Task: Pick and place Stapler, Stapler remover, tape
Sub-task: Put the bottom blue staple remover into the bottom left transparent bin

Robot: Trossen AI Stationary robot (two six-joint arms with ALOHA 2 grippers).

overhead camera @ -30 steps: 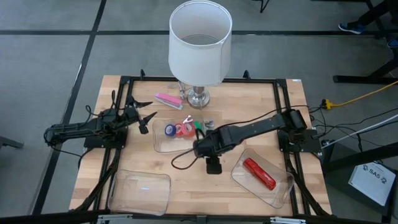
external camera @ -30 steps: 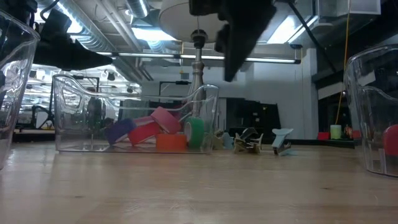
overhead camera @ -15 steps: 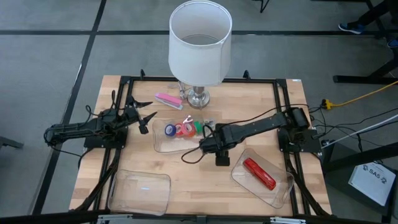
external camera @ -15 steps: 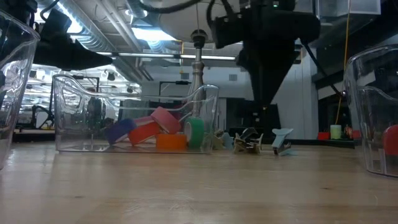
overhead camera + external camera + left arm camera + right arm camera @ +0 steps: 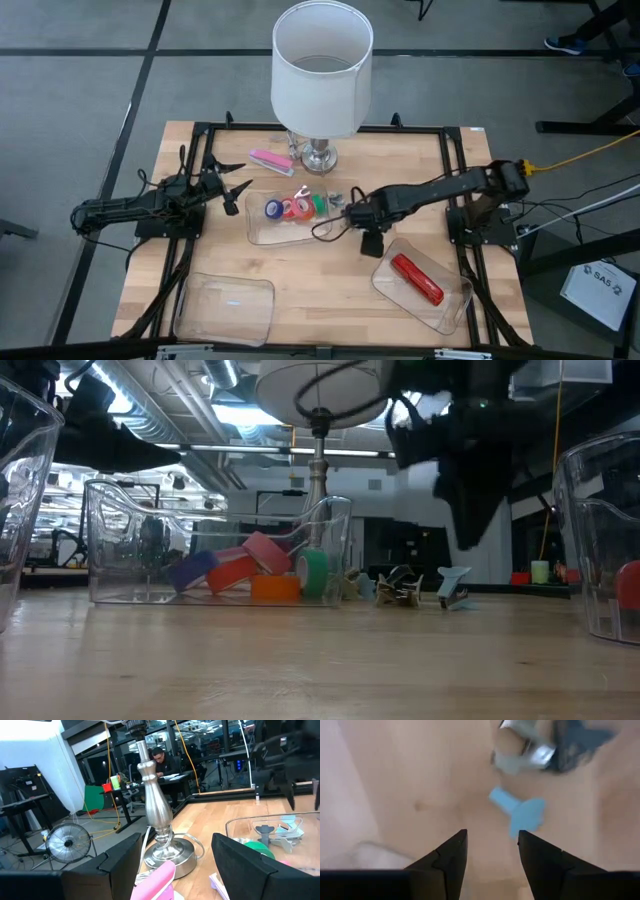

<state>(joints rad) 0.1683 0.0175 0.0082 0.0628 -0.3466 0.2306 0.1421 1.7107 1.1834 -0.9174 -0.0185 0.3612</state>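
Coloured tape rolls [image 5: 292, 208] lie in a clear tray [image 5: 262, 232] at mid-table. A red stapler [image 5: 416, 278] lies in a clear tray [image 5: 455, 300] at the near right. A pink stapler [image 5: 270, 160] lies flat beside the lamp base. Two staple removers [image 5: 340, 197] rest on the wood right of the tape tray, one blue [image 5: 519, 810], one dark and metal [image 5: 535, 747]. My right gripper [image 5: 356, 213] hangs open, pointing down, just short of the blue one with nothing between its fingers. My left gripper [image 5: 236, 190] waits open at the left, level.
A white-shaded lamp [image 5: 322, 70] on a metal stem [image 5: 156, 815] stands at the far middle. An empty clear tray [image 5: 225, 308] sits at the near left. Bare wood lies between the trays along the near edge. A loose cable hangs from my right arm.
My right gripper has swung from above the table's middle toward the right and far side, sinking a little and rolling slightly, and now hangs by the staple removers. Its fingers have kept their gap. Nothing on the table has moved.
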